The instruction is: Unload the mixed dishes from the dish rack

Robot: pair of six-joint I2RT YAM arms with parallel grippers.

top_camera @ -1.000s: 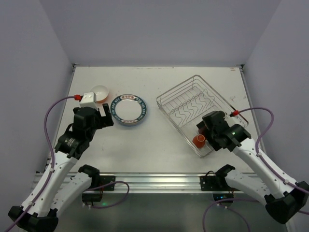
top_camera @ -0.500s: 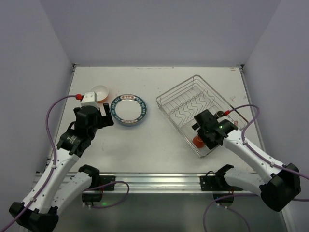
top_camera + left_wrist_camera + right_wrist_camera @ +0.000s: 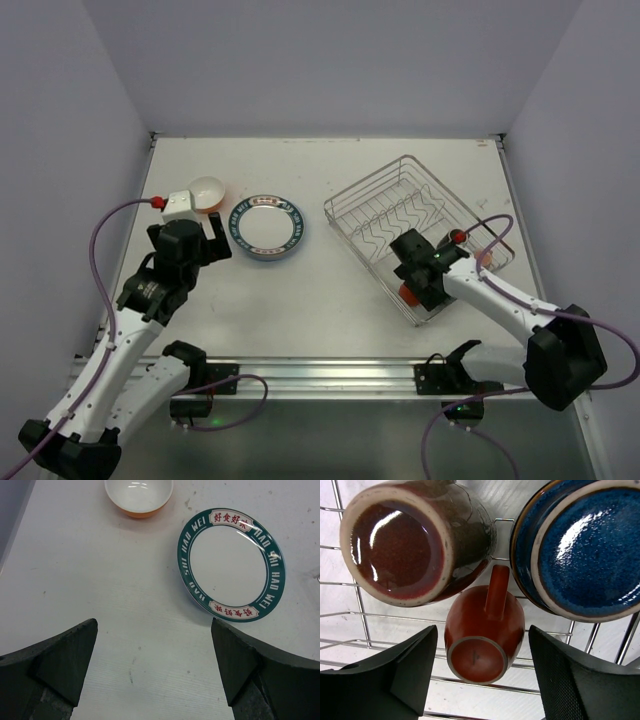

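Note:
The silver dish rack [image 3: 372,184] sits at the right of the table. In its near end three mugs lie close together: an orange one [image 3: 484,630] on its side with handle up, a brown one [image 3: 415,540] and a blue one [image 3: 580,545]. My right gripper [image 3: 483,647] is open and straddles the orange mug [image 3: 407,293], with a gap on each side. An orange bowl [image 3: 207,190] and a white plate with a dark patterned rim [image 3: 266,226] rest on the table at left. My left gripper [image 3: 218,238] hangs open just near of them, with nothing between its fingers [image 3: 65,660].
The rack's zigzag plate slots [image 3: 400,222] show no plates. A purple cable with a red connector [image 3: 459,237] loops over the rack's right side. The table's side walls stand close to both arms.
My right arm has swung left and down over the orange mug, and its jaws have narrowed around it. The left arm has hardly moved.

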